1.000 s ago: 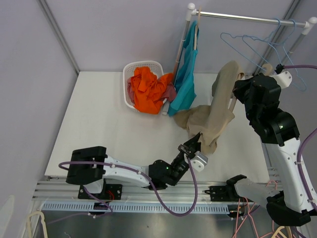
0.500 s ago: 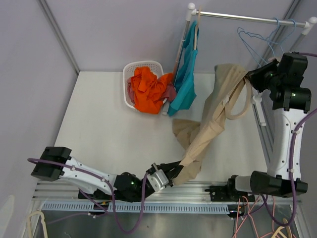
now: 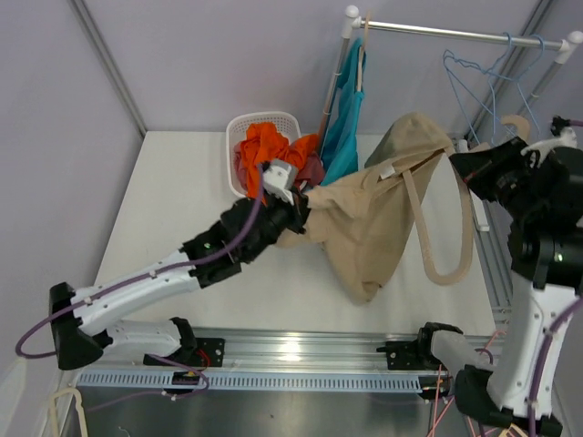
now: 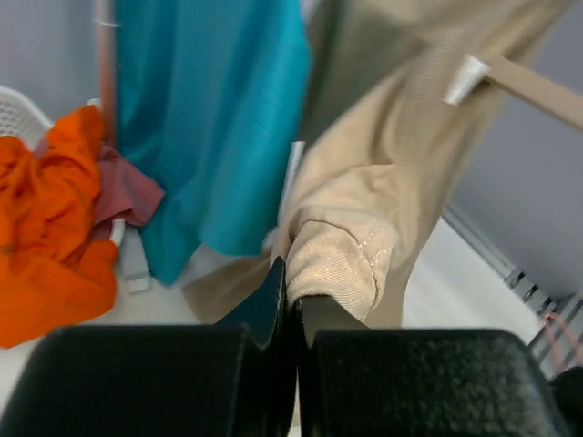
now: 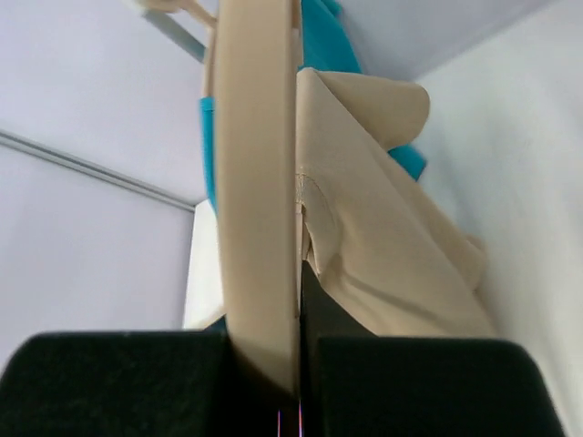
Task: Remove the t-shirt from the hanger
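Top external, left gripper (image 3: 296,211): we see its jaws pinched together on a fold of the t-shirt (image 3: 364,223), well to the left of the hanger (image 3: 448,266).
T-shirt: it is stretched between the left gripper and the hanger, its long axis on the line joining them. Its top corner touches the hanger's left limb, and a loose lobe sags lower down.
Hanger: a tan loop just beside the shirt's right edge.
Right gripper (image 3: 475,171): clamped on the hanger's upper right part.
Coming move, as we judge it: the shirt lies left of the hanger, so a leftward pull along that axis should slip it off. The left arm has the cloth.
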`<state>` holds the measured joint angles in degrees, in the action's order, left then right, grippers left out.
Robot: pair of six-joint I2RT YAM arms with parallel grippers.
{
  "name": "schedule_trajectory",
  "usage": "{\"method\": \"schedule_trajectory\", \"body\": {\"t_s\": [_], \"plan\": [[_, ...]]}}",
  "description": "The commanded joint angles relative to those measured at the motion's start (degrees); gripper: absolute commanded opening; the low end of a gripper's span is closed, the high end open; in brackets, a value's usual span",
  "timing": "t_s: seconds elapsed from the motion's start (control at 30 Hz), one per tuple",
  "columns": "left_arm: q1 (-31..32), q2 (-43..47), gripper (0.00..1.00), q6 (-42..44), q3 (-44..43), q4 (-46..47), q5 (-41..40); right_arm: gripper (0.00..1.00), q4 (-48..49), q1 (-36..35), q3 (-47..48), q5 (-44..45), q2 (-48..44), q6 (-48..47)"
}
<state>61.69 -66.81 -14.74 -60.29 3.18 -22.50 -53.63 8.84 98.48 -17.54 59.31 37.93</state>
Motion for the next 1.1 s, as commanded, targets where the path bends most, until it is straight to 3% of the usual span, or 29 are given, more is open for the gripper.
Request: {"method": "schedule_trajectory", "body": {"t_s": [0.0, 0.13, 0.17, 0.23, 0.3, 0.33, 0.4, 0.47, 0.7, 0.87, 1.07], "plan": [[-4.99, 4.84, 0.01, -7.93, -8.68, -16.09, 6.32, 0.0, 1.94, -0.14, -0.3, 4.7, -5.68, -6.72], [-12.28, 6.86, 0.01, -6.97, -15.72, -22.14, 8.35, 0.0, 2.39, -0.05, -0.92, 6.91, -6.31, -8.93], [-13.08, 5.65, 0.0, -5.92, -24.17, -23.82, 7.74, 0.0, 1.34, -0.05, 0.82, 6.38, -5.79, -8.84], [-15.44, 2.66, 0.01, -4.42, -28.72, -30.47, 3.9, 0.0, -0.59, 0.03, 2.76, -3.15, -4.12, -6.92], [-18.0, -2.17, 0.0, -3.8, -32.6, -33.05, 4.91, 0.0, 0.18, 0.03, 2.61, -13.96, -3.41, -4.03], [-20.79, -2.97, 0.01, -4.15, -32.61, -33.15, 7.1, 0.0, 5.15, -0.05, 0.51, -24.54, -3.76, 0.78], [-23.53, -3.42, 0.01, -5.38, -31.03, -30.97, 10.28, 0.0, 12.19, -0.23, -6.85, -33.39, -6.39, 6.68], [-24.86, -3.42, 0.0, -5.91, -29.19, -29.99, 9.33, 0.0, 11.97, -0.31, -9.35, -34.31, -9.11, 6.28], [-32.15, -7.98, 0.01, -7.41, -33.48, -30.86, 11.86, 0.0, -0.06, -6.91, -13.92, -29.14, -16.84, -1.62], [-34.0, -12.2, 0.01, -6.97, -42.07, -34.72, 8.97, 0.0, -10.08, -7.52, -9.64, -21.14, -23.0, -8.04], [-34.8, -19.23, 0.01, -7.22, -59.92, -44.31, 11.06, 0.0, -17.83, -10.14, -1.01, 0.03, -28.63, -12.71]]}}
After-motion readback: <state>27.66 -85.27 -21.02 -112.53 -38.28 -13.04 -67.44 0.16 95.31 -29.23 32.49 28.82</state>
